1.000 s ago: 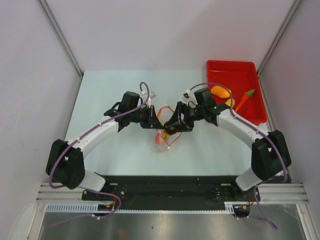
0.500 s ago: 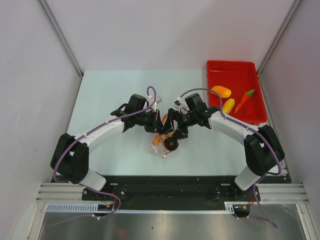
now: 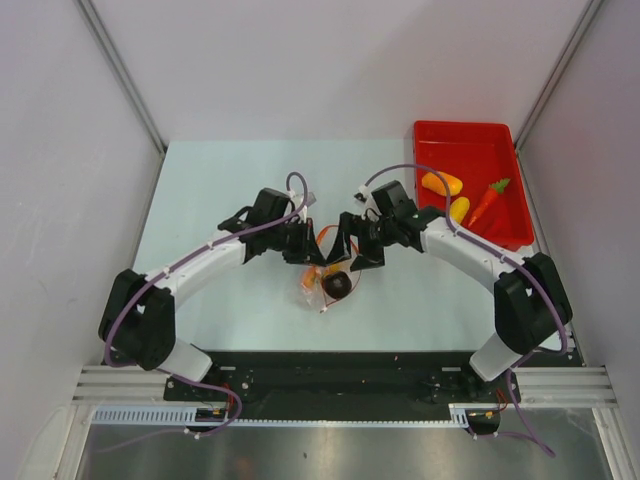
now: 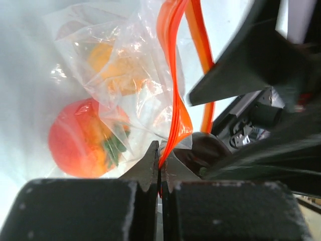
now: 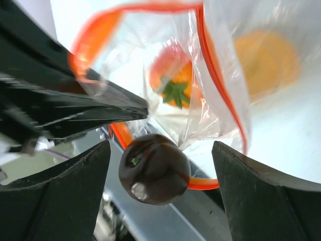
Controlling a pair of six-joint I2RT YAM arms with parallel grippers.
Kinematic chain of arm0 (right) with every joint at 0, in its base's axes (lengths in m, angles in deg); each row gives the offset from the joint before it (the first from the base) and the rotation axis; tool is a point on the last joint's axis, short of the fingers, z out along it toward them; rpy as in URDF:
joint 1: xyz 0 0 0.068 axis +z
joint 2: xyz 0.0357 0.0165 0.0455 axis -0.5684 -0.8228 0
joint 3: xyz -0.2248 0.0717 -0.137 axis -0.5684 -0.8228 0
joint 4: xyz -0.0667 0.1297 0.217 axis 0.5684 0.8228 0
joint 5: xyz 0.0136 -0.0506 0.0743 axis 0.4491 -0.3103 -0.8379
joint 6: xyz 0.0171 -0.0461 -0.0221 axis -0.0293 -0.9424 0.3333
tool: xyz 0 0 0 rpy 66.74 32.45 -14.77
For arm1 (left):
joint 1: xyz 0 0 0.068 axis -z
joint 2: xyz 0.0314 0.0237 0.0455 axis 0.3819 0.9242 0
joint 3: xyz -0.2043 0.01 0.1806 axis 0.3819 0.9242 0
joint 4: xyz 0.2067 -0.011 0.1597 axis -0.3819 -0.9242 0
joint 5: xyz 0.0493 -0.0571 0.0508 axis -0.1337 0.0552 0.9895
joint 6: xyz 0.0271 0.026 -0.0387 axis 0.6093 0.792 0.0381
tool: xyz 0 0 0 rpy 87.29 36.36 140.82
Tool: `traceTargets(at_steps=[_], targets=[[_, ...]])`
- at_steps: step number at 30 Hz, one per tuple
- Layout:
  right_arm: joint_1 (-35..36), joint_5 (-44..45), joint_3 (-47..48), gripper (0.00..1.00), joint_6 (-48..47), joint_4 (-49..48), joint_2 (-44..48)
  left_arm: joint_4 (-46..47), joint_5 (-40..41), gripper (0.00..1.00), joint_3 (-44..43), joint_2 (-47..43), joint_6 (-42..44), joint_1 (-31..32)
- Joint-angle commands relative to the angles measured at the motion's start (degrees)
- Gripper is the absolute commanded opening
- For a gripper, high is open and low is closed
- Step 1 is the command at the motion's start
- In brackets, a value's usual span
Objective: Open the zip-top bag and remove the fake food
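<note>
Working down from the table (image 3: 200, 200): the tray (image 3: 465, 127) sits far right and already holds two ovals (image 3: 442, 184) and the carrot (image 3: 490, 198). Both arms meet mid-table over the bag (image 3: 318, 282).

Left gripper (image 4: 160, 160) is clenched on one side of the bag's zip strip (image 4: 173, 60), fingers fully together on it. The mouth is open and the bag hangs below that pinch, resting on the table.

Right gripper (image 5: 160, 150) is spread wide and grasps nothing. The dark piece (image 5: 154, 168) sits between its fingers (image 5: 55, 196) and touches neither. It's right at the mouth, against the near run of strip. We can't tell whether it's fully clear of the bag.

Inside the bag we see the red fruit (image 4: 80, 138) and an orange oval (image 4: 113, 68), both deep in the film.

Risks as we read them:
- The dark piece is round and unheld. Any nudge from a finger or a bag tug could roll it toward the near edge.
- If the right closes from here, it could trap strip or film with the piece and drag the bag out of the left pinch.
- The left holds one lip only. If the bag sags, the mouth folds shut over the two pieces inside.
- Both wrists are close together, so a wide reach risks finger-to-finger contact.
</note>
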Motion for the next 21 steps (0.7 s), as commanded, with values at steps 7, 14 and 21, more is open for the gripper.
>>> traceTargets(at_steps=[7, 14, 21], targets=[[-1.1, -2.3, 7.6, 0.88, -9.4, 2.5, -1.3, -0.5, -0.5, 0.00, -4.8, 1.0, -0.2, -2.9], [2.6, 0.2, 7.1, 0.86, -15.4, 7.6, -1.6, -0.2, -0.9, 0.00, -4.1, 0.7, 0.0, -2.9], [3.3, 1.0, 6.4, 0.64, -15.3, 7.9, -2.3, -0.2, -1.3, 0.00, -3.7, 0.6, 0.6, -2.9]])
